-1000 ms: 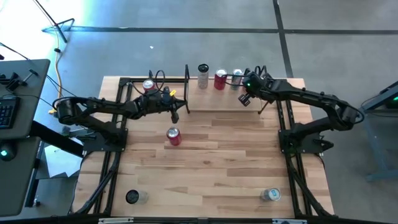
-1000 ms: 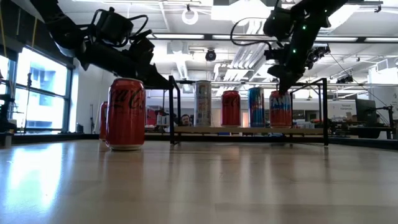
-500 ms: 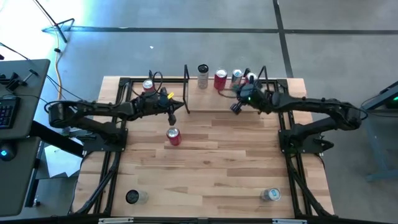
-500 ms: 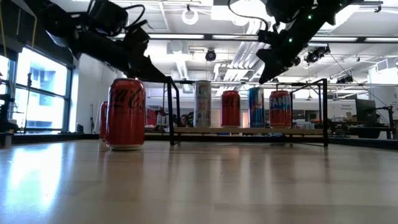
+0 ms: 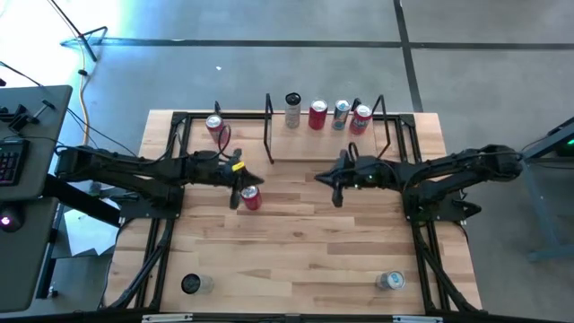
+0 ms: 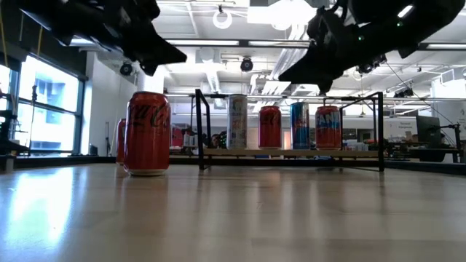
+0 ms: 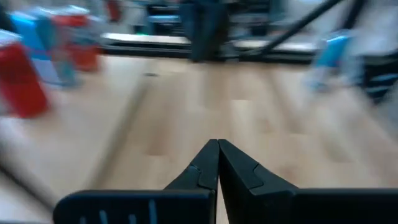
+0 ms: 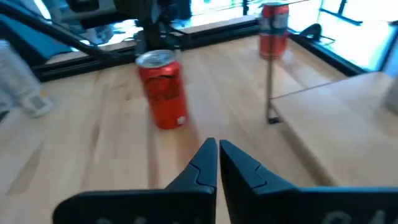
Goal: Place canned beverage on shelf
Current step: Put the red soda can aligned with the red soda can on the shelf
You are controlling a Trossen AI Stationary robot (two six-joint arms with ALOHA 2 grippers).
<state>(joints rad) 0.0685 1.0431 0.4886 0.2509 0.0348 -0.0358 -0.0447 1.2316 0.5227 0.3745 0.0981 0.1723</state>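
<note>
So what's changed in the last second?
The right pincer pulled back from the shelf over the table. The left pincer moved beside the red can. All the cans stayed where they stood.

Left wrist view: smeared throughout — red can [image 7: 22, 84] and blue-and-red cans [image 7: 59, 53] ahead of the left gripper [image 7: 217, 163] lose all lettering.
Pale blue object [image 7: 333, 50], far beyond the fingertips: too blurred to name.
Low view, both arms: cut off by the top edge — only dark undersides show.
Red can [image 6: 147, 133] under the left gripper: hides most of a second can [image 6: 120, 151] behind it.
Clear bottle [image 8: 18, 78], off to the side of the right gripper [image 8: 217, 163]: cut by the edge, blurred.
</note>
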